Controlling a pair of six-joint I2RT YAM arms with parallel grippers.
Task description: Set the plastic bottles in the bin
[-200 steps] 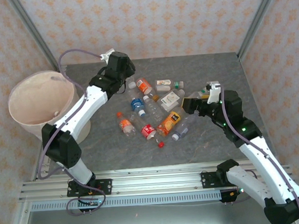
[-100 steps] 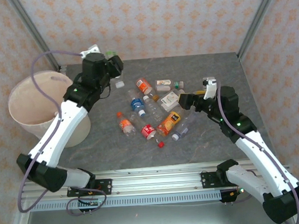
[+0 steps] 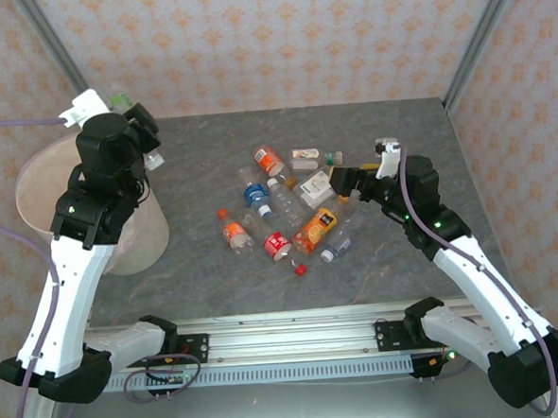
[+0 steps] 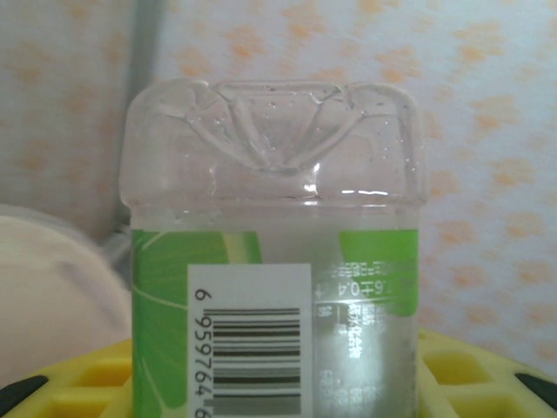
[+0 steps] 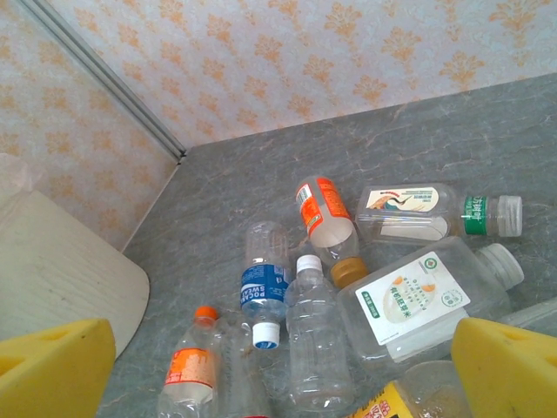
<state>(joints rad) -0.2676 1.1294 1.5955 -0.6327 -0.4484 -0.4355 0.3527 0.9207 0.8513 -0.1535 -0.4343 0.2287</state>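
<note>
Plastic bottle with a green label (image 4: 165, 331) is clamped between the yellow pads (image 4: 470, 374) of the left gripper (image 4: 274, 383), its moulded clear base pointing away from the wrist camera and a barcode facing the lens. Seen from above, the left arm is raised at the far left of the grey table (image 3: 398, 135). The gripper and its bottle hang by the far right part of the rim of the bin (image 3: 47, 204), a wide pale pink bucket at the table's left edge. Whether the bottle is fully over the opening cannot be told.

To the right, at the middle of the table, the other bottles lie on their sides in a loose cluster. On its left side are an orange-capped bottle (image 3: 233, 231) at the front, a blue-labelled bottle (image 3: 254, 193) behind it and an orange-labelled bottle (image 3: 268, 160) farther back. A bare clear bottle (image 3: 283, 201) lies just beside the blue-labelled one. Toward the front is a red-labelled bottle (image 3: 276, 244) with a red cap (image 3: 301, 269). Farther right come an orange juice bottle (image 3: 316, 228), a squarish white-labelled bottle (image 3: 317, 185) and, at the back, a small bottle with a green neck band (image 3: 314, 156).

At the right, the right gripper (image 5: 280, 367) hangs above the cluster's right edge, near the squarish white-labelled bottle. Its yellow pads stand wide apart, with nothing gripped between them.
</note>
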